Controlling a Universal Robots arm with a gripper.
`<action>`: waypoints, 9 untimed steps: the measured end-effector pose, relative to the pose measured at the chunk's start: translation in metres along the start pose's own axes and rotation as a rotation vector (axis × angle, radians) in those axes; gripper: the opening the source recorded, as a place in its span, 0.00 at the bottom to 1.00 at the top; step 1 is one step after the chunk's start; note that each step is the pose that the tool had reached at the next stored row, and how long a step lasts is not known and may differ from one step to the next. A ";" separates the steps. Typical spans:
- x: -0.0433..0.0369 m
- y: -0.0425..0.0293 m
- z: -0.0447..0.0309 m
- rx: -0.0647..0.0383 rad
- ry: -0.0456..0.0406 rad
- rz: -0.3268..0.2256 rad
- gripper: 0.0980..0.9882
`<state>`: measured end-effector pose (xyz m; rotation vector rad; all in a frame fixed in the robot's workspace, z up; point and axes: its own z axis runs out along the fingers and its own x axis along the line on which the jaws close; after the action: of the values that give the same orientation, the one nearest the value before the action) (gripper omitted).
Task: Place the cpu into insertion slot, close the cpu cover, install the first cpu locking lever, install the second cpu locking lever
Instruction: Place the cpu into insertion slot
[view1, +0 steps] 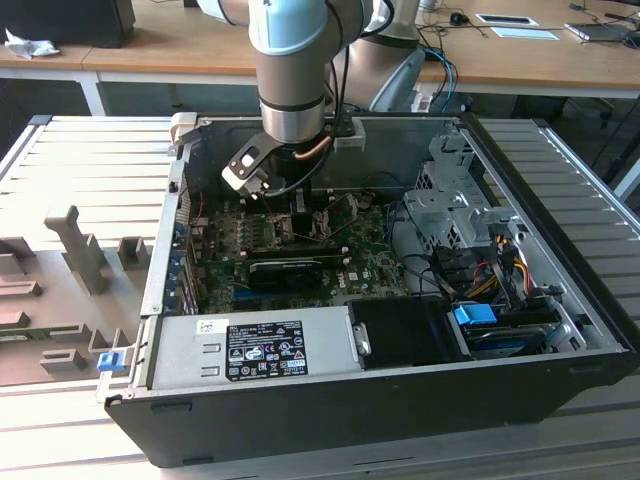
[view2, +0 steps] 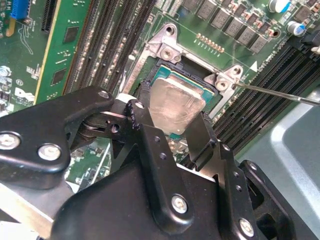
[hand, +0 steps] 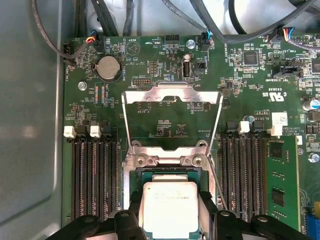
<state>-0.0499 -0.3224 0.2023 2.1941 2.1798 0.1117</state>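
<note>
Jaws closed in on the cpu (hand: 167, 202): my gripper (view2: 170, 119) pinches the chip by two opposite edges, one black finger (view2: 146, 126) against each, no gap visible at either contact. The silver-grey top is fully exposed between them.

Position of the chip: directly over the insertion slot (view2: 170, 64), square to the dark socket frame, with its green edge showing inside that frame. I cannot tell whether it is seated or just above the contacts.

Cpu cover (hand: 172, 94): swung open, lying back from its hinge at the socket edge, with its window over bare board. It is apart from the chip and from my fingers.

One locking lever (view2: 280, 93): a thin wire rod, unlatched, angling away from the socket corner.

Clearances: each finger stands between the chip and a bank of long black memory slots (hand: 92, 180), close on both sides. A green memory module (hand: 277, 180) sits in one bank. The grey case wall (hand: 30, 125) lies well apart.

Exterior view: my arm reaches down into the open computer case (view1: 400, 410).
</note>
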 end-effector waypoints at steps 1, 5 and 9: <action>0.0000 0.0000 0.0001 0.000 0.0000 0.000 0.48; 0.0000 0.0000 0.0002 0.000 0.0000 0.000 0.56; 0.0015 0.0000 0.0005 0.000 0.0002 0.000 0.56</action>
<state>-0.0499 -0.3209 0.2019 2.1942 2.1799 0.1119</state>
